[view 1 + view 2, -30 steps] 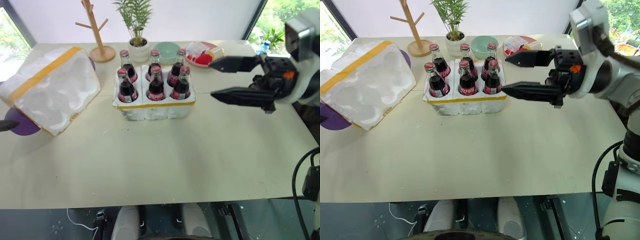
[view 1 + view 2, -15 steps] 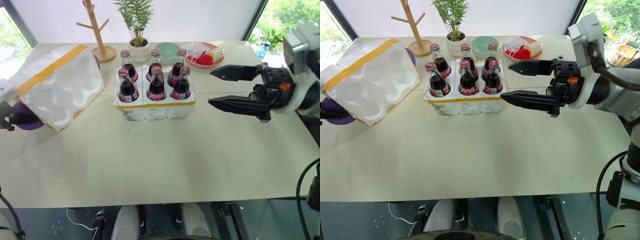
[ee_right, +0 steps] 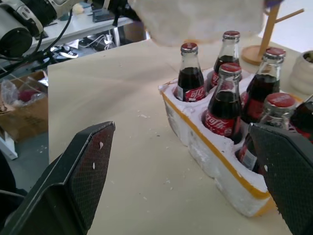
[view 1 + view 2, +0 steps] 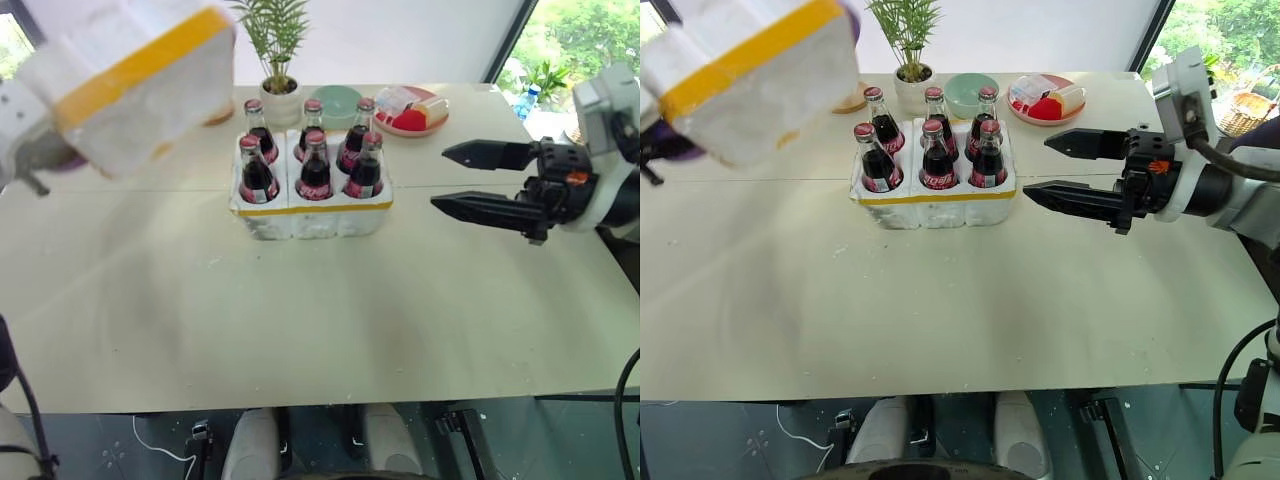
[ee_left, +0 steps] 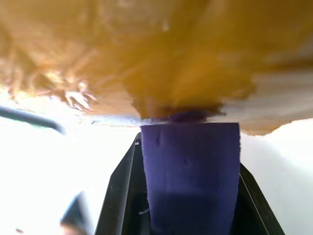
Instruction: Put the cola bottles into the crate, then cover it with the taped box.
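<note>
Several cola bottles [image 4: 314, 170] with red caps stand upright in the wells of the crate [image 4: 310, 215], a low white foam tray with a yellow band, at the middle of the table. The taped box [image 4: 140, 80], white foam with a broad yellow band, hangs tilted in the air to the left of the crate and higher than the bottle caps. My left gripper [image 5: 188, 127] is shut on a purple tab [image 5: 190, 166] at the box's side. My right gripper [image 4: 440, 178] stands open to the right of the crate, pointing at it, with nothing between its fingers.
Behind the crate stand a potted plant [image 4: 275, 60], a green bowl [image 4: 333, 100] and a red plate of food [image 4: 412, 110]. A wooden stand [image 3: 274, 29] is partly hidden behind the raised box. The pale table [image 4: 300, 320] stretches toward me in front of the crate.
The taped box has risen off the table, up and a little toward the crate, carried by my left gripper. My right gripper has drawn back slightly to the right.
</note>
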Tool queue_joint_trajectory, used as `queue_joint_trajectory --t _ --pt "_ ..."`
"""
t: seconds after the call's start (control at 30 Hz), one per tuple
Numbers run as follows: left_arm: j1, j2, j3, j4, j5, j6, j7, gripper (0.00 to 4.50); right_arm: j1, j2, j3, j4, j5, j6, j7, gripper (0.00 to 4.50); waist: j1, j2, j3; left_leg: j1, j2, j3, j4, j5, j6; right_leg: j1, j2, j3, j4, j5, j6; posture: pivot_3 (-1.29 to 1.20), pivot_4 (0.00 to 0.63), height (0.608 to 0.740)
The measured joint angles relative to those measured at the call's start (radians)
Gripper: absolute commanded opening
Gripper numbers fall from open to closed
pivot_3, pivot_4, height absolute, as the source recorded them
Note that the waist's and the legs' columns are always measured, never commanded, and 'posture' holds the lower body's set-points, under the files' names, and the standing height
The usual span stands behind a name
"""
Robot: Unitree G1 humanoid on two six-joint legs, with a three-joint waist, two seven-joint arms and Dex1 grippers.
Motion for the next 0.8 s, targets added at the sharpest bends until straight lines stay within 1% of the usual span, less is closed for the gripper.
queue_joint_trajectory --t 0.1,0.17,0.27,0.4,0.5,0.67,0.8 --pt "0.024 -0.025 0.015 -0.122 0.016 -0.100 0.113 1.04 0.008 0.000 0.000 0.012 -0.012 -0.006 0.000 4.50 -0.002 0.000 0.000 0.000 0.000 0.000 0.000 0.000 0.000 -0.001 0.001 0.000 0.000 0.000 0.000 0.00 0.150 0.740" --pt "0.054 -0.031 0.007 -0.215 0.062 -0.204 0.188 1.04 0.017 0.000 0.000 0.018 -0.017 -0.007 -0.002 4.50 -0.004 0.000 0.000 0.000 0.000 0.001 0.000 0.000 0.000 -0.001 0.002 0.001 0.001 0.000 0.000 0.00 0.150 0.740" --pt "0.098 -0.042 -0.021 -0.308 0.119 -0.283 0.243 1.04 0.024 0.000 0.000 0.019 -0.018 -0.007 -0.004 4.50 -0.003 0.001 0.000 0.001 0.000 0.002 0.000 0.000 0.000 -0.001 0.002 0.001 0.002 0.000 0.000 0.00 0.150 0.740" --pt "0.194 -0.082 -0.060 -0.396 0.209 -0.291 0.309 1.04 0.060 0.000 -0.007 0.018 -0.017 -0.007 -0.020 4.50 -0.001 0.001 0.000 0.002 0.000 0.002 0.000 0.000 -0.001 -0.001 0.002 0.002 0.002 0.000 0.000 0.00 0.150 0.740" --pt "0.227 -0.096 -0.089 -0.448 0.282 -0.285 0.355 1.04 0.075 0.002 -0.012 0.017 -0.016 -0.007 -0.036 4.50 0.001 0.000 0.000 0.002 0.000 0.002 0.000 0.000 -0.001 -0.001 0.002 0.002 0.002 0.000 0.000 0.00 0.150 0.740" --pt "0.224 -0.120 -0.107 -0.495 0.380 -0.289 0.420 1.04 0.081 0.010 -0.012 0.017 -0.014 -0.009 -0.058 4.50 0.007 0.000 0.000 0.002 0.000 0.002 0.000 0.000 -0.001 0.000 0.002 0.002 0.002 0.000 0.000 0.00 0.150 0.740" --pt "0.193 -0.129 -0.135 -0.512 0.450 -0.304 0.467 1.04 0.081 0.028 -0.012 0.018 -0.014 -0.016 -0.070 4.50 0.020 0.000 0.000 0.002 0.000 0.002 0.000 0.000 -0.001 0.000 0.002 0.002 0.002 0.000 0.000 0.00 0.150 0.740"
